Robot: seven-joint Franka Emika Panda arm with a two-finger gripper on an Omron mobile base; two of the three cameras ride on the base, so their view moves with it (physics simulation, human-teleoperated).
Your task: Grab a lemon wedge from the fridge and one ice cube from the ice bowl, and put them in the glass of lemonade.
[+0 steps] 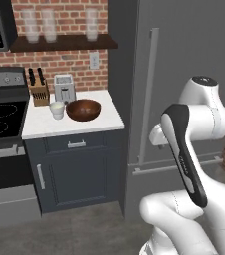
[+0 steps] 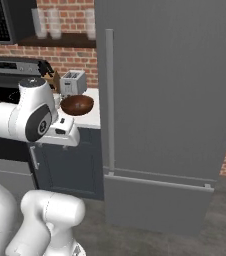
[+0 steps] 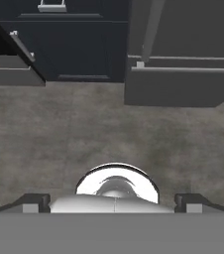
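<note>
The tall dark-grey fridge (image 1: pixel 184 74) (image 2: pixel 170 90) stands shut, its long bar handle (image 1: pixel 149 94) on its left side. The lemon wedge is hidden. On the white counter (image 1: pixel 104 122) left of the fridge sit the brown ice bowl (image 1: pixel 83 109) (image 2: pixel 77 105) and, just left of it, the small whitish glass of lemonade (image 1: pixel 57 109). My arm is folded up in front of the fridge, well short of the counter. The hand view looks down at the floor, where my gripper (image 3: pixel 113 201) is open with nothing between its fingertips (image 3: pixel 34 201).
A toaster (image 1: pixel 64 88) and a knife block (image 1: pixel 39 89) stand at the back of the counter. A stove (image 1: pixel 2 114) lies to the left, and a shelf (image 1: pixel 59 44) with tall glasses hangs above. Dark cabinets (image 1: pixel 74 169) sit under the counter. Grey floor lies before the fridge.
</note>
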